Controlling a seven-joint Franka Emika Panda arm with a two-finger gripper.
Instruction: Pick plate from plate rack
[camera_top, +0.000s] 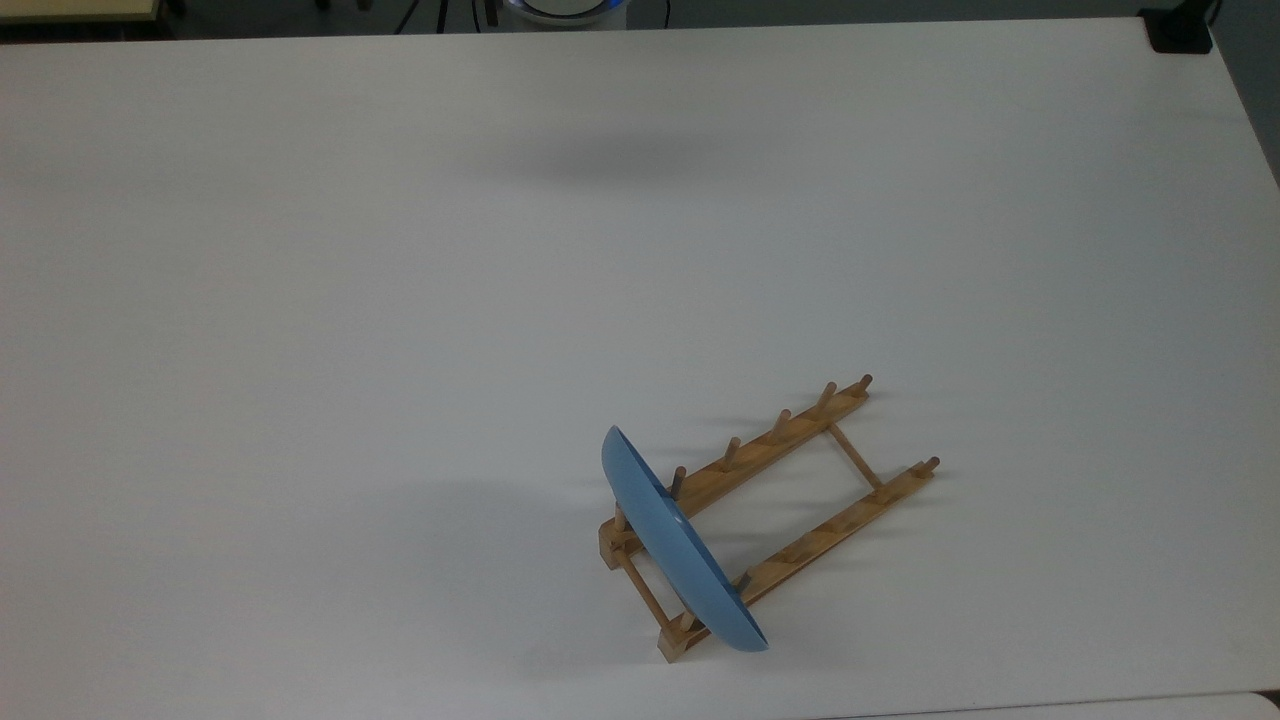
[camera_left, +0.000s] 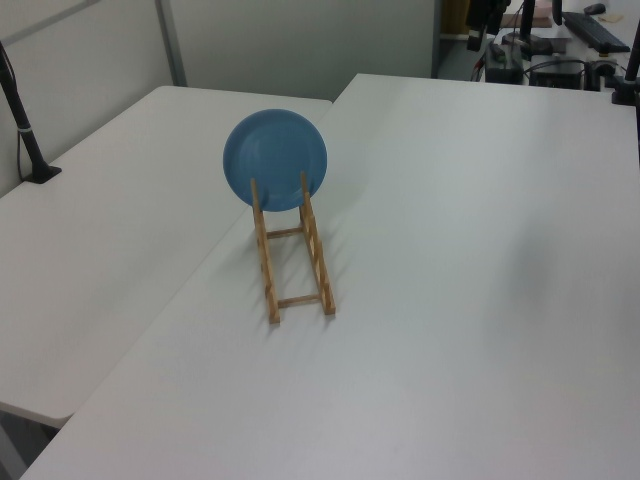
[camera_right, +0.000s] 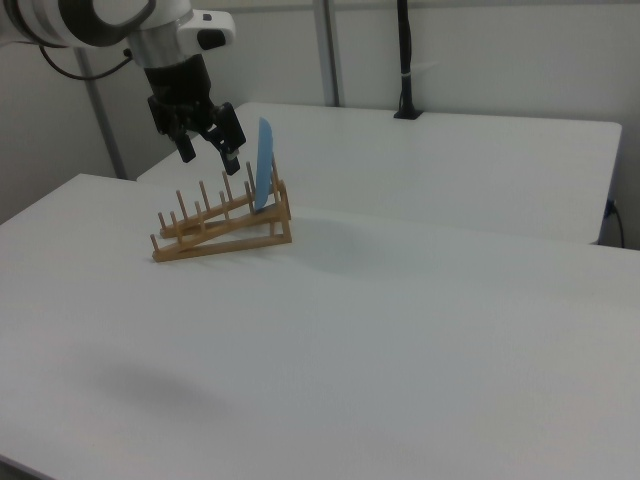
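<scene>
The light-blue plate (camera_top: 680, 545) (camera_left: 275, 158) (camera_right: 264, 160) stands on edge in the end slot of the wooden plate rack (camera_top: 800, 440) (camera_left: 295, 260) (camera_right: 215, 235), leaning against the pegs. The rack sits near the front edge of the white table in the top view. In the right view my gripper (camera_right: 207, 152) hangs from the white arm, above the rack's pegs and just left of the plate's rim. Its fingers are open with nothing between them. How far it is from the plate in depth I cannot tell.
The white table (camera_top: 400, 300) meets a second white table (camera_left: 110, 200) along a seam beside the rack. A black pole (camera_right: 405, 60) (camera_left: 25, 130) is clamped on that second table. A black clamp (camera_top: 1180, 30) sits at the top view's far right corner.
</scene>
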